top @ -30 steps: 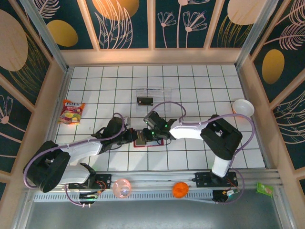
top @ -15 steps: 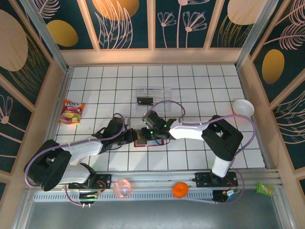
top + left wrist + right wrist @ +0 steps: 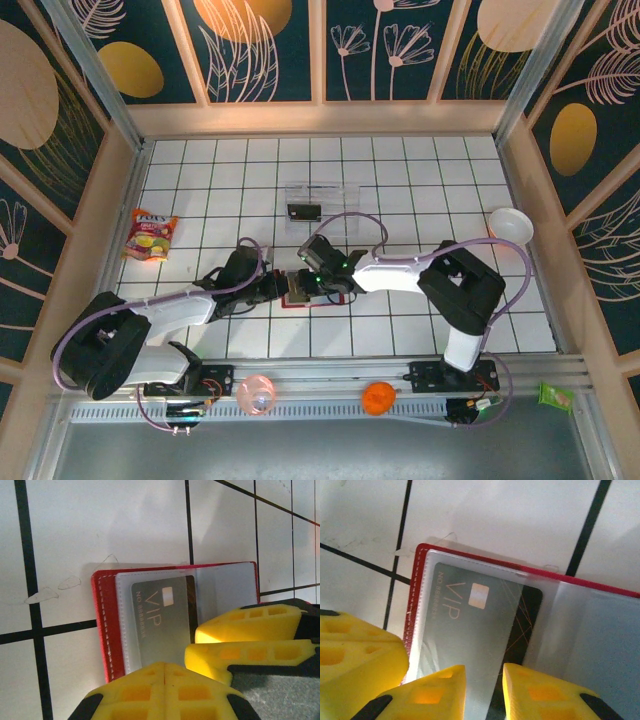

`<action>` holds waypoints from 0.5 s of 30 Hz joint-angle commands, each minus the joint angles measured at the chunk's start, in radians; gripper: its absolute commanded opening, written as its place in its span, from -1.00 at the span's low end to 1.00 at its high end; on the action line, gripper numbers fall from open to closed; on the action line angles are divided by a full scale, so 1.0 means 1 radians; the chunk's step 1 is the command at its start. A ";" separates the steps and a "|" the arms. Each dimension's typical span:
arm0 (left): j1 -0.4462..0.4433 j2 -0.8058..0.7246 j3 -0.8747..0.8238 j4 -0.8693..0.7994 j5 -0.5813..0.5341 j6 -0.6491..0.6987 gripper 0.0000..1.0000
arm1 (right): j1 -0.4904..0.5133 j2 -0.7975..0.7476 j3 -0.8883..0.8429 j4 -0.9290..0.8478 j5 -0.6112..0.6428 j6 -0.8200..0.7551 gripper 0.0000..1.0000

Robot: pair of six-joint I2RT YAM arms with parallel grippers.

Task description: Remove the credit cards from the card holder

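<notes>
Right wrist: "VIP" credit card (image 3: 465,630)

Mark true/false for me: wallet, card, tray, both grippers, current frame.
The card holder lies open on the table. True.
The VIP card is out of its pocket. False: it sits inside the clear pocket.
The left gripper is shut. True.
The clear tray is empty. False: a dark card lies in it.
The right gripper is over the tray. False: it is at the card holder, jaws slightly apart.
</notes>
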 commanded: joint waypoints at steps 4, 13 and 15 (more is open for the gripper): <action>-0.002 -0.025 -0.009 -0.031 -0.013 0.020 -1.00 | 0.031 -0.047 -0.002 -0.094 0.142 0.021 -0.35; -0.003 0.008 0.020 0.027 0.060 0.019 -1.00 | 0.023 -0.118 -0.003 -0.065 0.127 -0.046 -0.44; -0.006 0.037 0.030 0.047 0.073 0.011 -1.00 | -0.002 -0.123 -0.018 -0.051 0.072 -0.050 -0.48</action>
